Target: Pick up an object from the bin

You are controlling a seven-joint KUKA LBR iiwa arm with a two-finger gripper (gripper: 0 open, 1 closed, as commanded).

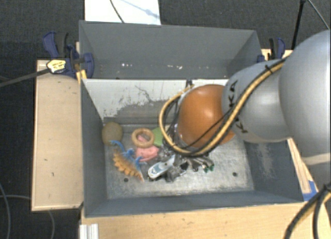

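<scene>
My gripper is low in the bin's front middle, mostly hidden under the arm's orange cover. Just left of it a small white and blue thing lies on the floor, touching or nearly touching the gripper's dark body. A pink soft thing lies a little further left. Behind that sits a tan ring with a green piece beside it. Whether anything is held is hidden.
An olive-tan ball rests by the left wall. A blue piece and an orange-brown toothed thing lie at the front left. The arm and its cables cover the bin's middle and right.
</scene>
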